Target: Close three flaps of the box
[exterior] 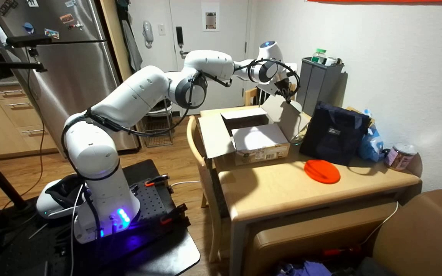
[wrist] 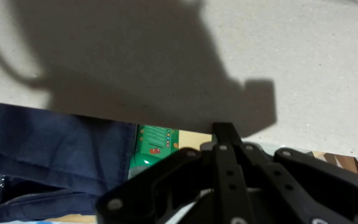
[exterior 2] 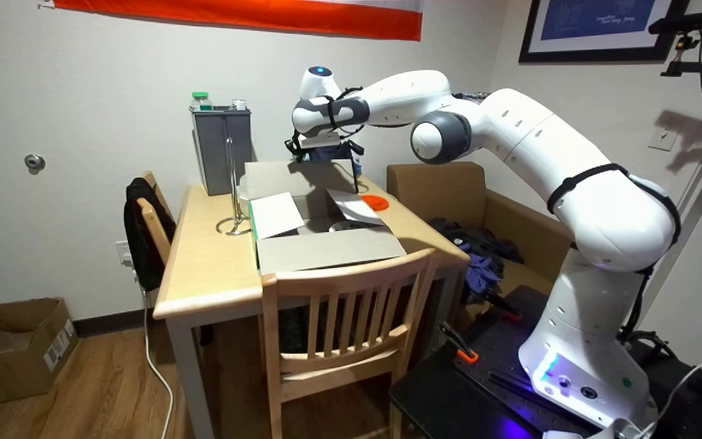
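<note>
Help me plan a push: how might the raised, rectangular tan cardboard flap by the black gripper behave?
The flap would probably feel fairly stiff: its free edge looks straight in the wrist view. It would likely swing rather than slide, being joined to the rectangular tan cardboard box. It looks thin, so likely light.

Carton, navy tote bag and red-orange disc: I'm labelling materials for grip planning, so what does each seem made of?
The carton looks like matte cardboard: its flaps are thin, dull and faintly speckled in the wrist view. The navy tote bag seems a low-sheen fabric, perhaps nylon, by its soft creases. The red-orange disc looks smooth and evenly coloured, perhaps plastic or silicone.
</note>
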You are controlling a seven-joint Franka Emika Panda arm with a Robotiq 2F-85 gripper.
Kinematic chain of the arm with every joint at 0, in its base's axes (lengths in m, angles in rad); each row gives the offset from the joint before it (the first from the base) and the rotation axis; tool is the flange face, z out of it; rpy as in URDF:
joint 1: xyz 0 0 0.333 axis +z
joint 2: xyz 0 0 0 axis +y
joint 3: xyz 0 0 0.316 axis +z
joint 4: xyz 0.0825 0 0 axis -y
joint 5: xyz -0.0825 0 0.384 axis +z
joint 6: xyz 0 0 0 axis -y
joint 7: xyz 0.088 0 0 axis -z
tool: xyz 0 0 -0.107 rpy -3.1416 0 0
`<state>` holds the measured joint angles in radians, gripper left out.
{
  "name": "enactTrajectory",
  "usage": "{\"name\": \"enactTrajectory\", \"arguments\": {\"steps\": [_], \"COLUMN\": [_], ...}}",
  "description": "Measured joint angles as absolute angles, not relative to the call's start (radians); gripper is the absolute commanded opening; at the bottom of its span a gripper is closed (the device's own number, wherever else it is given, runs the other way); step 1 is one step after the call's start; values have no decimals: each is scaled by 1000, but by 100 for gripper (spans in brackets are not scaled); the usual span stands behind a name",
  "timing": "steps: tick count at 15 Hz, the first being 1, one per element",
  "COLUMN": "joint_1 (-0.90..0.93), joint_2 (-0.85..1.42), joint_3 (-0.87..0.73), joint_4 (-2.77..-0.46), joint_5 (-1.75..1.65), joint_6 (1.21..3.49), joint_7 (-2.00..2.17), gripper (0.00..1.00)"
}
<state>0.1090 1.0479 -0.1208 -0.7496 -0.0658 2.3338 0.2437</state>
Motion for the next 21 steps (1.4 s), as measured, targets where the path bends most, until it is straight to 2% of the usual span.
{"name": "enactTrajectory", "arguments": {"steps": [21], "joint_1": [105], "joint_2": [1086], "joint_3": [-130], "joint_4": [-668], "joint_5": [-66], "joint_6": [2283], "joint_7": [244], "gripper": [0]}}
